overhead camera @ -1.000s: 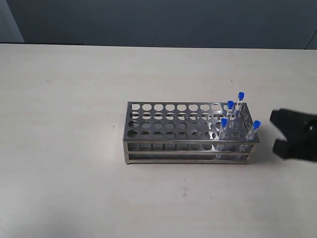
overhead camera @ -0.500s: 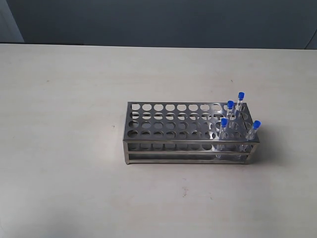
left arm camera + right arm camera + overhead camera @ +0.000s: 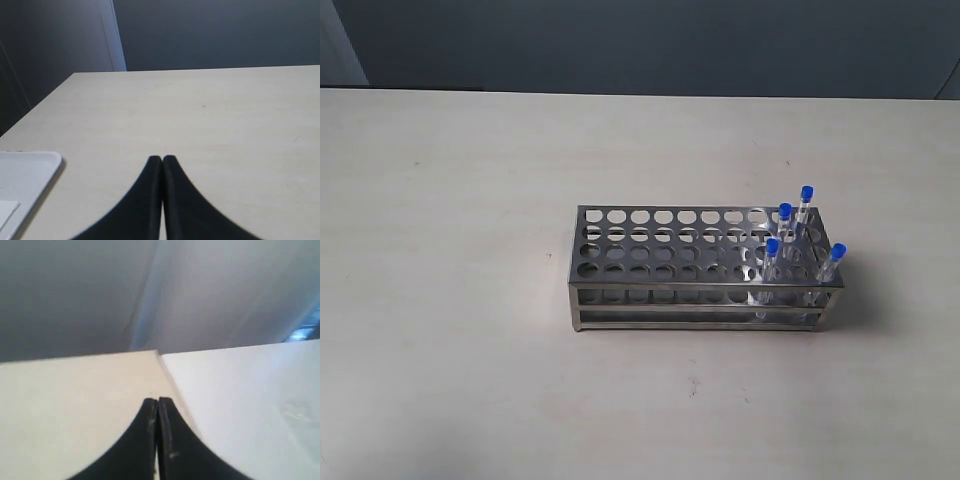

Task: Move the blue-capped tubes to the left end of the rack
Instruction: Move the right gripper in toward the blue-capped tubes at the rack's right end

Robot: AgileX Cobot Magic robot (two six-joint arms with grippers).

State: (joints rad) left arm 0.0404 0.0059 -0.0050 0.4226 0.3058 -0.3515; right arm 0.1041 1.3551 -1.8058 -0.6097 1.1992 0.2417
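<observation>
Showing only in their wrist views, left gripper [image 3: 162, 159], right gripper [image 3: 157, 401], both closed, empty; bases of blue-capped tubes [image 3: 772, 246] indistinct.

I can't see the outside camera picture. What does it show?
A shiny metal rack full of round holes sits on a pale table. Four tubes with blue caps stand leaning at its right end; the other holes look empty. No robot arm shows.

no readable text, no labels (rack [image 3: 670, 291] unmarked)
</observation>
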